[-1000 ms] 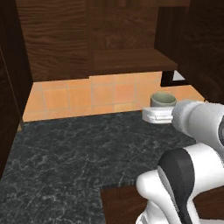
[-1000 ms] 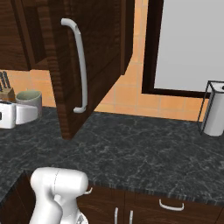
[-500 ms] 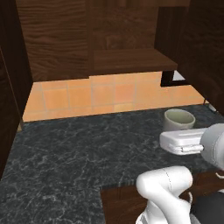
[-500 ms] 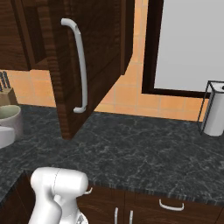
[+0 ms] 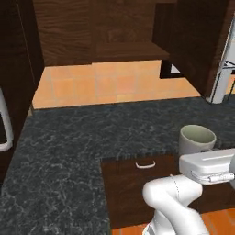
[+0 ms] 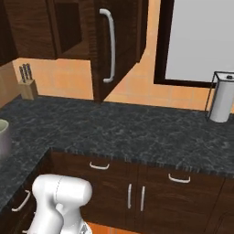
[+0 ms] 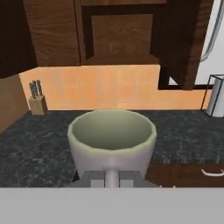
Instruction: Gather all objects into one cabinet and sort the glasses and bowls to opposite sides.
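Note:
My gripper (image 7: 112, 176) is shut on the handle of the grey-beige cup (image 7: 112, 133), which stays upright and empty and faces the hand camera. From the left base camera the same cup (image 5: 197, 138) rides just above my white hand (image 5: 207, 166), over the counter's front edge. Its rim also shows at the left edge of the right base view, cup (image 6: 3, 136). The dark brown cabinet (image 5: 126, 51) stands open ahead with a bare shelf. Its door hangs open, showing its curved grey handle (image 6: 109, 45). The other cup and both bowls are out of view.
A black marble counter (image 5: 87, 137) runs along an orange tiled wall. A knife block (image 6: 27, 83) stands at the back left, and a paper towel holder (image 6: 221, 101) at the right below a window (image 6: 201, 39). Lower drawers with handles (image 5: 145, 164) lie under my hand.
The whole picture has shifted: the base has moved back from the counter. The cup has stayed in my shut gripper and has sunk lower and further right in the left base view.

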Robot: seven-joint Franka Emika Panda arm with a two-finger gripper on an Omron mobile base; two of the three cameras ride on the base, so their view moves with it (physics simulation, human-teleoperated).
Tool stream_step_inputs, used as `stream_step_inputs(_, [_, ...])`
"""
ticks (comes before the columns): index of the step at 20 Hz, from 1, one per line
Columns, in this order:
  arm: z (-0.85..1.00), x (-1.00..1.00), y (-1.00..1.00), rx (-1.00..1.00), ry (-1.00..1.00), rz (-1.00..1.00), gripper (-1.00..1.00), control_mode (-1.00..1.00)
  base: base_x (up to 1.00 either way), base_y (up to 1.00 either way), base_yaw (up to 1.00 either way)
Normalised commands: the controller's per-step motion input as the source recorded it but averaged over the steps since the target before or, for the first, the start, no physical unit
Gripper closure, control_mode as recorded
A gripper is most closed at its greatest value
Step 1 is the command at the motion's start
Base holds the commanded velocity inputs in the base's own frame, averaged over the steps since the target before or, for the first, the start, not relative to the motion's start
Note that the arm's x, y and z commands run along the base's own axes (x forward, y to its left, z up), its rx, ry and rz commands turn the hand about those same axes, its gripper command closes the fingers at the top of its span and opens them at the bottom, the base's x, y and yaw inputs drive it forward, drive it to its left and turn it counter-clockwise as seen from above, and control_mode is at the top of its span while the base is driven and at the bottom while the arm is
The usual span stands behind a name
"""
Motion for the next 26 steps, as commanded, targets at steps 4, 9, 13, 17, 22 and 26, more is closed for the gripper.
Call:
stream_step_inputs(4, [0.0, 0.0, 0.0, 0.0, 0.0, 0.0, 1.0, 1.0, -0.88, -0.38, 0.08])
stream_step_inputs(9, [0.0, 0.0, 0.0, 0.0, 0.0, 0.0, 1.0, 1.0, -0.17, -0.97, 0.06])
stream_step_inputs(13, [0.0, 0.0, 0.0, 0.0, 0.0, 0.0, 1.0, 1.0, 0.17, -1.0, 0.02])
stream_step_inputs(17, [0.0, 0.0, 0.0, 0.0, 0.0, 0.0, 1.0, 1.0, 0.2, -1.0, 0.02])
stream_step_inputs(22, [0.0, 0.0, 0.0, 0.0, 0.0, 0.0, 1.0, 1.0, 0.42, -1.0, 0.01])
stream_step_inputs(26, [0.0, 0.0, 0.0, 0.0, 0.0, 0.0, 1.0, 1.0, 0.67, -1.0, 0.01])
